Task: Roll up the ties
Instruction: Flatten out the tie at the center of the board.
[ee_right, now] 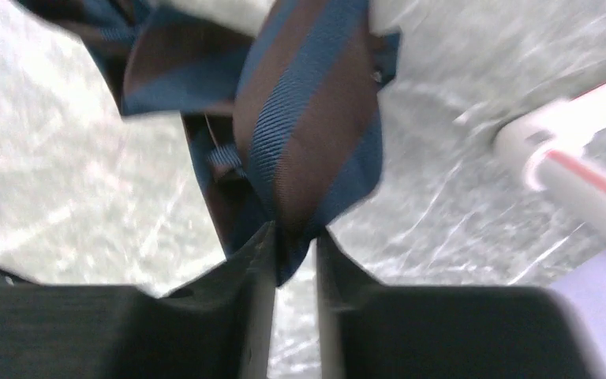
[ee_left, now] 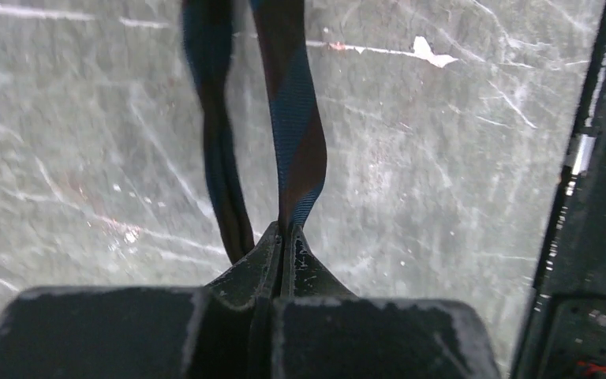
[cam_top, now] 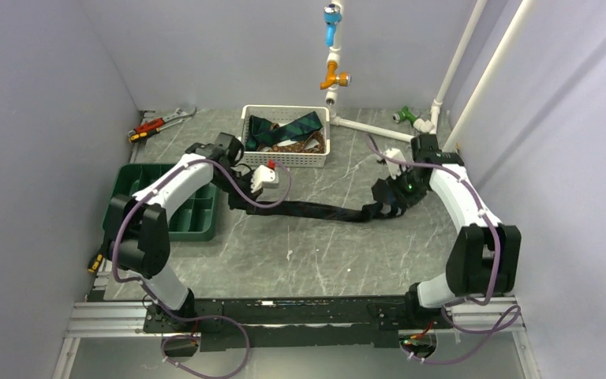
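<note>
A dark tie (cam_top: pixel 316 212) with blue and brown stripes lies stretched across the middle of the table between my two grippers. My left gripper (cam_top: pixel 237 202) is shut on its narrow part, and in the left wrist view the strip (ee_left: pixel 292 118) rises out of the closed tips (ee_left: pixel 286 233) beside a second, twisted strand. My right gripper (cam_top: pixel 384 207) pinches the bunched wide end. In the right wrist view the striped fabric (ee_right: pixel 308 118) is caught between the fingertips (ee_right: pixel 293 233). More ties (cam_top: pixel 292 126) lie piled in the white basket (cam_top: pixel 284 162) at the back.
A green compartment tray (cam_top: pixel 197 217) sits at the left under the left arm. A wrench and red-handled pliers (cam_top: pixel 158 123) lie at the back left. White pipework (cam_top: pixel 371 126) with coloured valves stands at the back right, close to the right gripper.
</note>
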